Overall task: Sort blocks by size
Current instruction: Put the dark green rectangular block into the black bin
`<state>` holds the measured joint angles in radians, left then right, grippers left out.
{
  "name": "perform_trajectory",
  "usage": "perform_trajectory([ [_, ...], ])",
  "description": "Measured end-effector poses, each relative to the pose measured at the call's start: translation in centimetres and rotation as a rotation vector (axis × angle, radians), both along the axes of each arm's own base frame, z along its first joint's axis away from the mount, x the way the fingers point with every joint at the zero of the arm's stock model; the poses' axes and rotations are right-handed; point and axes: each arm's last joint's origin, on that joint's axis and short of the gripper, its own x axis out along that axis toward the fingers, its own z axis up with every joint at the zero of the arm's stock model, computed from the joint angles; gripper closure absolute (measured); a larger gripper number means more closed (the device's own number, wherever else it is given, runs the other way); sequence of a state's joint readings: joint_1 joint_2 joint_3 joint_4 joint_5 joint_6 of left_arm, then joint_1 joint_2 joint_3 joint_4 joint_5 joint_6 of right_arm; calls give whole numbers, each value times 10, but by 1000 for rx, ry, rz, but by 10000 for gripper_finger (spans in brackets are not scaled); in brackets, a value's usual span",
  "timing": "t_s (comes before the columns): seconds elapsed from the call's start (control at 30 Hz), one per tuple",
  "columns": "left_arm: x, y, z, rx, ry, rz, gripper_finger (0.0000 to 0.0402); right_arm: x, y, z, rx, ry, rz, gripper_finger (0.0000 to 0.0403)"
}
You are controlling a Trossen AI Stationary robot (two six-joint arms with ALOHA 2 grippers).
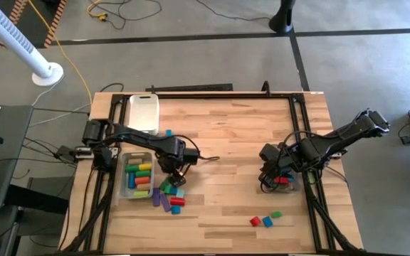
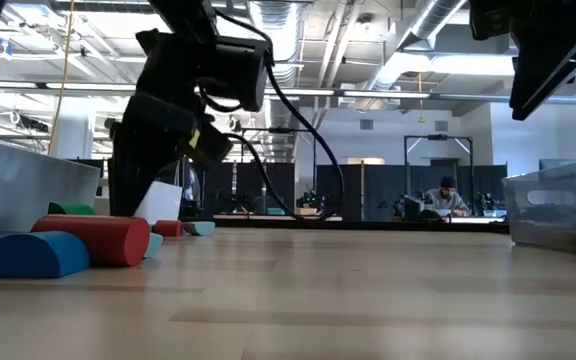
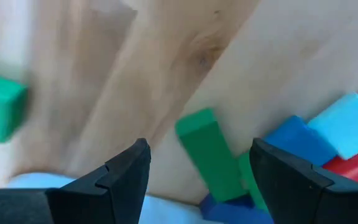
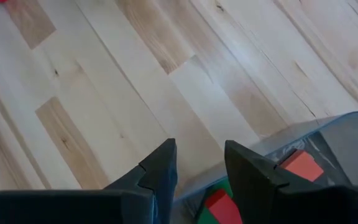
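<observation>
My left bin (image 1: 128, 186) already holds several long blocks. My left gripper (image 3: 197, 171), wide and empty, hangs over the loose pile (image 1: 170, 197). My right gripper (image 4: 199, 163), narrow and empty, sits above the right bin (image 4: 347, 134); three small blocks (image 1: 265, 219) remain on the surface (image 1: 226, 142).

The surface (image 1: 226, 135) is pale wood in butcher-block strips, smooth with a soft sheen. The blocks (image 1: 171, 199) look like matt foam or painted wood, smooth-faced. At its 9 o'clock edge a clear plastic bin (image 1: 124, 186) looks glossy; the white tray (image 1: 143, 111) is smooth plastic. Both tools' fingers (image 3: 117, 180) are matt black plastic.
</observation>
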<state>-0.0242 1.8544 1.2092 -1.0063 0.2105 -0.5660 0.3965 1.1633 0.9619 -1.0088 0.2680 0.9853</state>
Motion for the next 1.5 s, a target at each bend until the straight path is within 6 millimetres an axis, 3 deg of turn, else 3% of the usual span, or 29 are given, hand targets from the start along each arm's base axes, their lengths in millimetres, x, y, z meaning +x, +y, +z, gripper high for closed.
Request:
perform_trajectory([
  [0.17,3,-3,-17,-27,58,-11,149,0,0,0,-1,0,2,240],
  [0.33,4,-4,-22,-29,66,-35,185,0,0,0,0,0,2,240],
  [0.63,4,-3,-22,-36,42,-124,304,0,0,0,-2,-1,6,240],
  [0.87,22,8,-6,-42,-61,-207,311,3,1,1,-7,-37,1,240],
  [1.07,49,33,45,-11,-255,-210,311,10,0,5,13,-115,-17,240],
  [1.3,73,69,138,90,-603,-189,311,21,0,20,67,-323,-40,240],
  [1.5,75,90,217,211,-980,-167,311,31,-1,39,12,-556,-64,239],
])
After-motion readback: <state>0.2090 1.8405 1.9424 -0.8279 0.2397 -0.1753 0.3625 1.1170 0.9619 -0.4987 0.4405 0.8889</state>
